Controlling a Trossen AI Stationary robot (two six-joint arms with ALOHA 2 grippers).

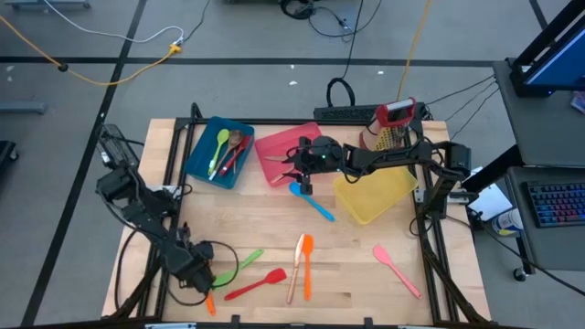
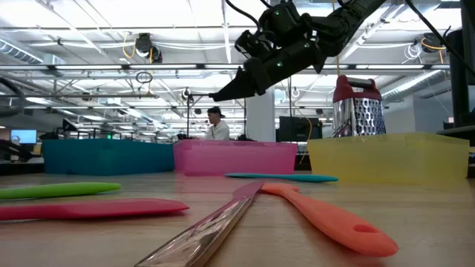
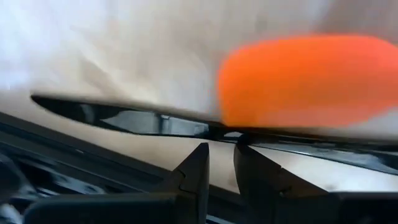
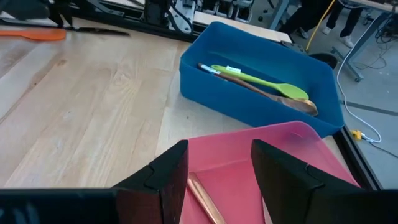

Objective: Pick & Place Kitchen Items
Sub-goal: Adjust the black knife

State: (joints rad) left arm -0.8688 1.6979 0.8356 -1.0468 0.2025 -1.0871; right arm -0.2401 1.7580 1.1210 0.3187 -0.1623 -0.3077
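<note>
A: Utensils' whereabouts? Green spoon (image 4: 261, 81) in blue bin (image 1: 203, 151); orange spatula (image 1: 308, 265) on table (image 1: 366, 274).
B: Left gripper (image 3: 219, 163) at near-left corner, part open just above black knife (image 3: 143, 121). Right gripper (image 4: 219, 163), fingers apart, over pink bin (image 4: 273, 146).

Grey floor (image 1: 238, 55) surrounds the wooden counter (image 1: 356, 251), crossed by yellow cables (image 1: 119, 68) and black cables (image 1: 347, 37). A power strip (image 1: 345, 114) lies at the counter's far edge. Right: a desk (image 1: 539, 183) with a keyboard (image 1: 556, 203). Beyond the counter, an open hall with ceiling beams (image 2: 111, 70), strip lights (image 2: 185, 15), monitors (image 2: 22, 136) and a seated person (image 2: 217, 124).
</note>
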